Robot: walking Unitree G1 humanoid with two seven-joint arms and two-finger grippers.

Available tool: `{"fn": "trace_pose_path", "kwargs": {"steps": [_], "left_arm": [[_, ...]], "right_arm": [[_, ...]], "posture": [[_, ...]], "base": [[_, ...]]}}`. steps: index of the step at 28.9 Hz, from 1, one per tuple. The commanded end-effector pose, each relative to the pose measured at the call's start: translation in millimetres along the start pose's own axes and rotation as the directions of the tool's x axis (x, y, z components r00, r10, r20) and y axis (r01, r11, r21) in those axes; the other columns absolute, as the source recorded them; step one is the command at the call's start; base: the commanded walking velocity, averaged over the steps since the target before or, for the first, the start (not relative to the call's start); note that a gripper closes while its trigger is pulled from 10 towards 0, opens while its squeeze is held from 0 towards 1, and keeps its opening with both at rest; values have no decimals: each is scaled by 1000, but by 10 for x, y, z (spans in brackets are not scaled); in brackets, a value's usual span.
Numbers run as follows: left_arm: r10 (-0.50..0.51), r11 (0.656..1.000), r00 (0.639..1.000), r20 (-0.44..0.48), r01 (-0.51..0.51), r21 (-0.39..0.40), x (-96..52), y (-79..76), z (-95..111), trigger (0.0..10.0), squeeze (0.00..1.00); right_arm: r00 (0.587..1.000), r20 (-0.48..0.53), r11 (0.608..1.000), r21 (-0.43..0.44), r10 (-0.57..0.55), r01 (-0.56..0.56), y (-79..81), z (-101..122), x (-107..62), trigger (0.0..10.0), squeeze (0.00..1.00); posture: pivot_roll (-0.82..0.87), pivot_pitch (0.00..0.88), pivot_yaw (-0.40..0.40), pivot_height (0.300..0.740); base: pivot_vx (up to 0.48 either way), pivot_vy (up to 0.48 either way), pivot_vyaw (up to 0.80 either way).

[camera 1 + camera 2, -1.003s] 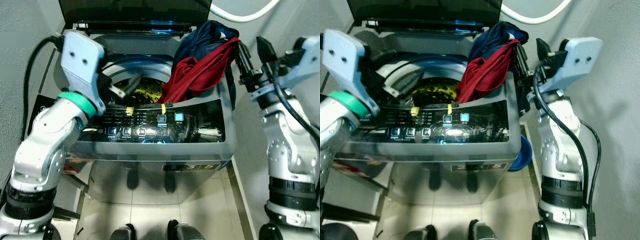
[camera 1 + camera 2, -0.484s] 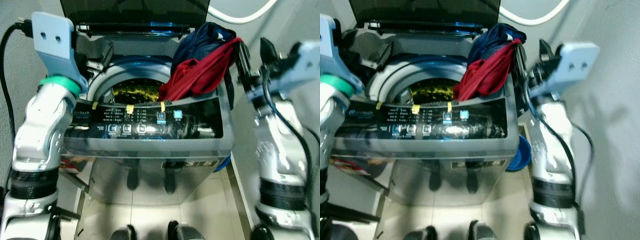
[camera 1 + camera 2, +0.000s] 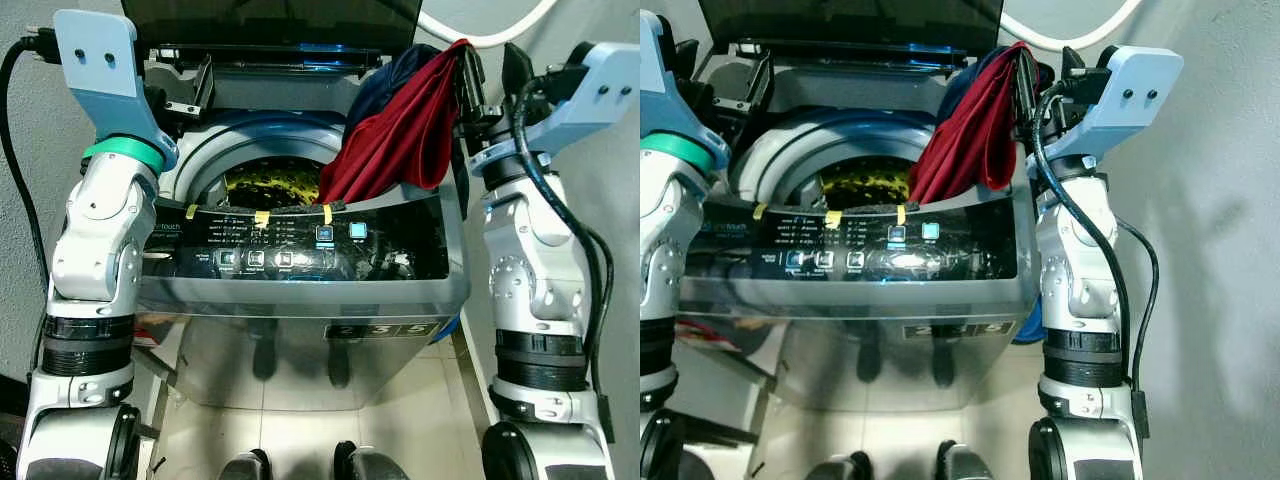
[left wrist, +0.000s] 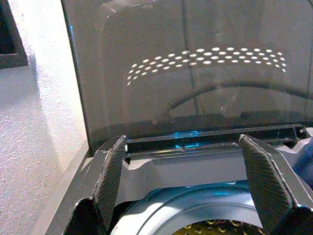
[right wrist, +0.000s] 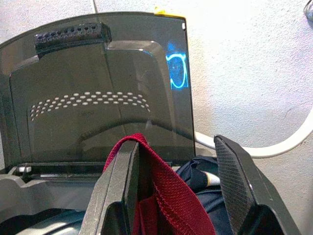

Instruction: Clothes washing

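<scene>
Top-loading washing machine (image 3: 300,260) against grey wall, lid (image 3: 270,22) raised. Right gripper (image 5: 178,196) spread wide, red garment (image 3: 400,135) hooked over one finger (image 5: 122,186), draped on tub's right rim. Left gripper (image 4: 195,181) released, empty, above drum (image 3: 270,185).

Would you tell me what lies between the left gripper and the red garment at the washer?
The washer's round drum opening, with the drum's yellowish perforated wall showing inside, lies between the left gripper and the red garment, as the left eye view shows.

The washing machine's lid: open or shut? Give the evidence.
Open. The lid stands upright behind the drum, whose opening is exposed, with the drum's yellowish perforated wall visible inside.
</scene>
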State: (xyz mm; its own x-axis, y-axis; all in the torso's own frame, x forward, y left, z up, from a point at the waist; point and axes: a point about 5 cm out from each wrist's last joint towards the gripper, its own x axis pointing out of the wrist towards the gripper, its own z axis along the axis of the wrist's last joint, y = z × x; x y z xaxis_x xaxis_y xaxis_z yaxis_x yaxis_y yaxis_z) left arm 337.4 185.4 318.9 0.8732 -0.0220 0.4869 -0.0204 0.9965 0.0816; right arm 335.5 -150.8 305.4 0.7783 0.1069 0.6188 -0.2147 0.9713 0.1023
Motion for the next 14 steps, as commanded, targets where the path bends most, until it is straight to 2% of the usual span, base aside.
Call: {"fn": "trace_pose_path", "kwargs": {"steps": [1, 5, 14], "left_arm": [[13, 1000, 1000, 14, -14, 10, 5, 15, 8, 10000, 0], [12, 1000, 1000, 18, -13, 13, -1, 23, -3, 10000, 0], [8, 1000, 1000, 22, -9, 15, -7, 19, -18, 10000, 0]], "right_arm": [[999, 39, 1000, 0, 12, -12, 26, 57, 23, 10000, 0], [999, 39, 1000, -2, 4, -4, -5, 62, 16, 10000, 0], [1000, 29, 999, -36, 9, -8, -30, 51, 9, 10000, 0]], "posture": [[-7, 61, 20, 740], [-6, 54, 17, 740], [-12, 39, 10, 740]], "base": [[0, 0, 0], [0, 0, 0], [-307, 0, 0]]}}
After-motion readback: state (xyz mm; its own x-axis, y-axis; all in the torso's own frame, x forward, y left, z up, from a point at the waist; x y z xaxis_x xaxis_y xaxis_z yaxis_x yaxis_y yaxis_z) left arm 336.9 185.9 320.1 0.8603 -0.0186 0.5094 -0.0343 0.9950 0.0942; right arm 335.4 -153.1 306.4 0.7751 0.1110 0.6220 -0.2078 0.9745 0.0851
